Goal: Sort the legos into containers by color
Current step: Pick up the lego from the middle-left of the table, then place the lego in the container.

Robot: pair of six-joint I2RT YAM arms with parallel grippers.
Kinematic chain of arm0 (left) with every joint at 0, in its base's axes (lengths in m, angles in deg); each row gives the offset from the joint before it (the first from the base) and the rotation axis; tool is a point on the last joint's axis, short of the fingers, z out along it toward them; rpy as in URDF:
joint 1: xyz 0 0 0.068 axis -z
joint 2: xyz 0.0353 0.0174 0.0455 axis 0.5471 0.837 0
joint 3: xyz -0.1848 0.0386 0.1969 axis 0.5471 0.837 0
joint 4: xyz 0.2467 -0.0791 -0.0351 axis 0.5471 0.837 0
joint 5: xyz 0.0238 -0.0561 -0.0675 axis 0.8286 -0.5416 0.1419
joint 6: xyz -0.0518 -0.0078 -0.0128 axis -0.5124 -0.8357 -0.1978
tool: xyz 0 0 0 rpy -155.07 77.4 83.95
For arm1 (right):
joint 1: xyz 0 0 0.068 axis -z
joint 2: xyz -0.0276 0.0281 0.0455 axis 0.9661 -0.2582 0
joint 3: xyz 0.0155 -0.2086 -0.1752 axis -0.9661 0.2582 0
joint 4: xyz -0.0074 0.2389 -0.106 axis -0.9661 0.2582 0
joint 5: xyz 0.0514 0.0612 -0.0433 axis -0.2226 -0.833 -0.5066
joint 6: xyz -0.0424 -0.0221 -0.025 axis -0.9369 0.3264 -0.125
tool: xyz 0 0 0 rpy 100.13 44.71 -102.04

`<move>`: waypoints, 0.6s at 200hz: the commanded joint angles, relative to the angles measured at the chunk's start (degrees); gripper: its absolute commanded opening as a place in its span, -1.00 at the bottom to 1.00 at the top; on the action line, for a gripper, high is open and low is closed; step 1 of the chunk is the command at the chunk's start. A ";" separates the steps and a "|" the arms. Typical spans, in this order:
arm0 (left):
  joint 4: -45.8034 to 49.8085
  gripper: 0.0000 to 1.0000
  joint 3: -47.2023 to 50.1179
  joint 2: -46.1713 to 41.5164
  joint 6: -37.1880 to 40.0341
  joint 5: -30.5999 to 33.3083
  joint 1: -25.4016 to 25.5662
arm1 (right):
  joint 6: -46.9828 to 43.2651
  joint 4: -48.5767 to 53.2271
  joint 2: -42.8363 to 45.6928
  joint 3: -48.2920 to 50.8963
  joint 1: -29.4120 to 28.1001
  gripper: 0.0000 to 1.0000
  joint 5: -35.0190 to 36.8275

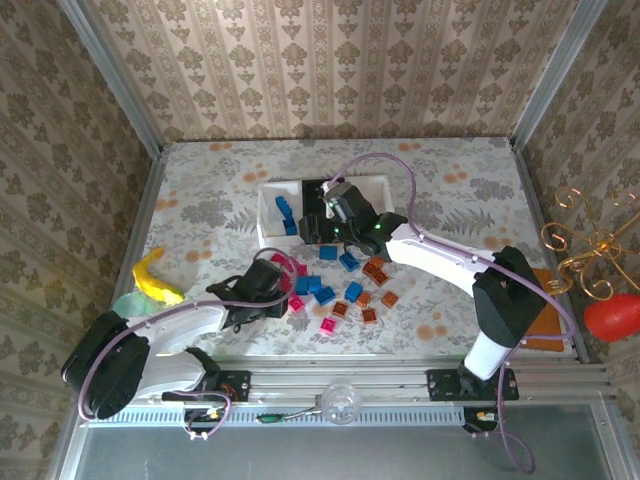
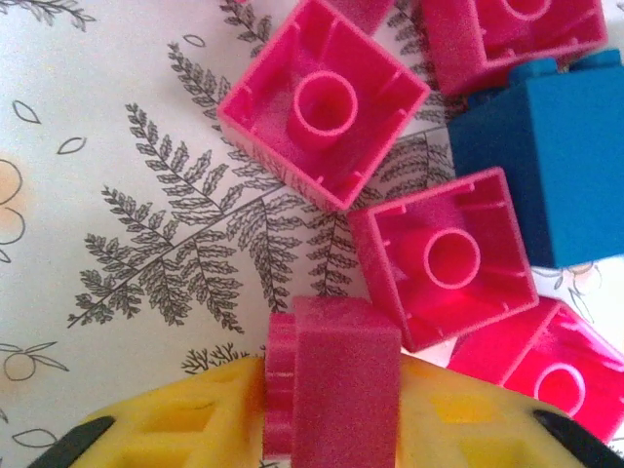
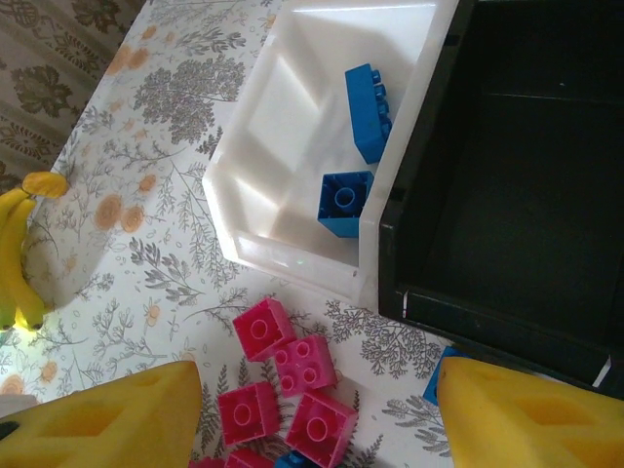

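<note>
My left gripper (image 2: 331,409) is shut on a magenta-pink lego (image 2: 341,370), which sits sideways between the yellow fingers just above the table. Other pink legos (image 2: 322,102) and a blue one (image 2: 546,166) lie close ahead of it. In the top view the left gripper (image 1: 275,285) is at the left edge of the loose pile of blue (image 1: 327,253), orange-brown (image 1: 374,268) and pink (image 1: 327,324) legos. My right gripper (image 3: 314,375) hangs open and holds nothing, over the front of the containers. The left white tray (image 3: 292,263) holds two blue legos (image 3: 369,109). The black middle tray (image 3: 507,195) looks bare.
A yellow banana toy (image 1: 155,278) lies at the left beside a pale green object (image 1: 128,303). A flat brown board (image 1: 545,320) lies at the right edge, near a red ball (image 1: 612,315) on gold wire. The third, white tray (image 1: 375,185) is behind the right arm.
</note>
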 commanded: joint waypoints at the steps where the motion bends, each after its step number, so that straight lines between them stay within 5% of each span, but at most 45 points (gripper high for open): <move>1: 0.92 -0.34 -1.91 -0.88 0.94 1.69 0.37 | 0.69 -1.63 3.26 1.84 0.15 0.33 1.43; 69: 8.03 -0.43 -6.98 -12.23 0.18 2.05 1.73 | 1.95 -2.35 12.89 13.35 0.69 0.33 5.88; 120: -0.68 -0.44 -28.63 8.24 7.53 -2.42 0.30 | 4.73 -0.76 23.36 25.27 2.66 0.33 9.77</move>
